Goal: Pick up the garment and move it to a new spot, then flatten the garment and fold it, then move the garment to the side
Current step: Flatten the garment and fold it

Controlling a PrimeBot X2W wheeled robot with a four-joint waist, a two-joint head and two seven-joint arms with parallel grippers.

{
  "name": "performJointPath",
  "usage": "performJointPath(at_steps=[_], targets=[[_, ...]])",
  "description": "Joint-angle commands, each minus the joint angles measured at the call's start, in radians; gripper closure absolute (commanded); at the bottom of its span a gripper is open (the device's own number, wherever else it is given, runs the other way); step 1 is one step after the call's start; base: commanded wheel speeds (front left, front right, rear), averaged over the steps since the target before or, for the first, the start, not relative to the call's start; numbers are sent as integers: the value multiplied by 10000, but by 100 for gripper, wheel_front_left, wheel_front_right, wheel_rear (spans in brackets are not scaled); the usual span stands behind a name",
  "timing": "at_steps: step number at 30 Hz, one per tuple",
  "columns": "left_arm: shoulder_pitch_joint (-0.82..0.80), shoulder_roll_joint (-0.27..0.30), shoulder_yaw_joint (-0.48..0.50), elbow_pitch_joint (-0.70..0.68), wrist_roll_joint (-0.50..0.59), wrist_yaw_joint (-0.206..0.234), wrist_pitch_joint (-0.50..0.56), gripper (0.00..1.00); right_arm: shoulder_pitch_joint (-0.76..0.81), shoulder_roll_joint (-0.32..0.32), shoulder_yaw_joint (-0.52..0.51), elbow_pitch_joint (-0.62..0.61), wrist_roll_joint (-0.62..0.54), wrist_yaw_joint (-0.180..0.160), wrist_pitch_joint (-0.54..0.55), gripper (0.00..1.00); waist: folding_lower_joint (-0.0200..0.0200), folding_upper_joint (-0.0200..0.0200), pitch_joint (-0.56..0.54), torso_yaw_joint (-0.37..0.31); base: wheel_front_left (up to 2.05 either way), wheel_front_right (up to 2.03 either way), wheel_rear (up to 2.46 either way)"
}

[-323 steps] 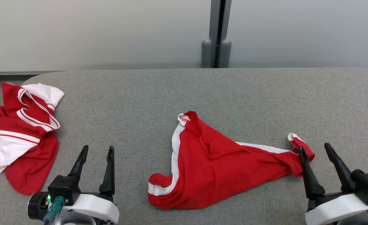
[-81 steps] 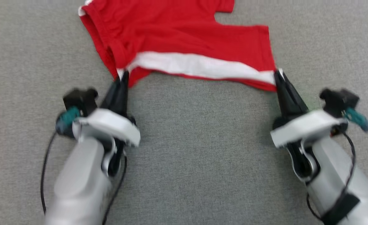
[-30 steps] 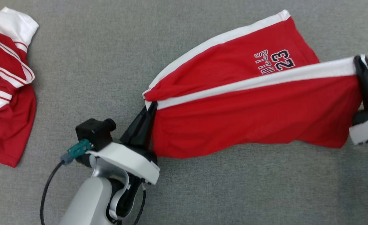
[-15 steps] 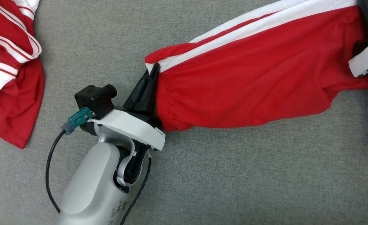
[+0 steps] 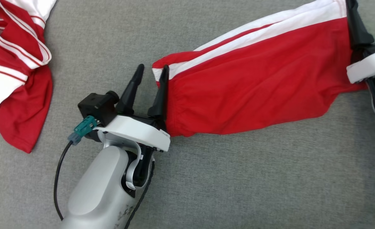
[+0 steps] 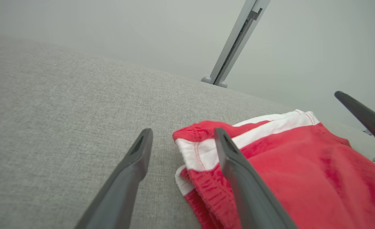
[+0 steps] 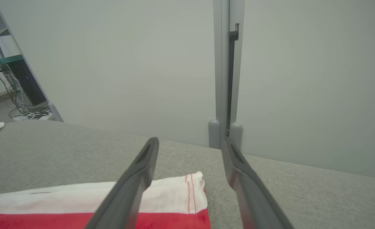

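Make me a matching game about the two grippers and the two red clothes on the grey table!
Things:
1. left gripper
2. right gripper
3. red shorts
4. striped garment

States:
A. bunched up at the table's left
B. stretched out between the grippers
C. open, at the shorts' right end
D. open, at the shorts' left end

Pairs: 1-D, 2-C, 3-B, 4-A

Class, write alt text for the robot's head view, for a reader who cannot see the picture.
A red garment with a white stripe lies stretched across a grey table, the open left gripper at its left end and the right gripper at its right end. A second red-and-white garment lies crumpled at the upper left.
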Motion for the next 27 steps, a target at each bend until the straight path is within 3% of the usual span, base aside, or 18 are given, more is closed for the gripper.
performJointPath(at_steps=[1,10,17,27], targets=[[18,49,119,-8,111,116,-142,0,236,22,-130,-140,-175,-3,-128,0,0,0,-194,-195,0,0,0],[337,459,1219,-997,1401,783,-527,0,2259,1000,-1995,-2305,-1630,-3,-271,0,0,0,-850,-982,0,0,0],[1084,750,1938,-1659,2417,692,-510,0,4235,1724,-2949,-4025,-2389,-1,-42,0,0,0,-1378,-1527,0,0,0],[2253,1172,1954,-1472,2964,512,-512,0,6939,2451,-3708,-5794,-2764,-3,893,0,0,0,-1984,-2011,0,0,0]])
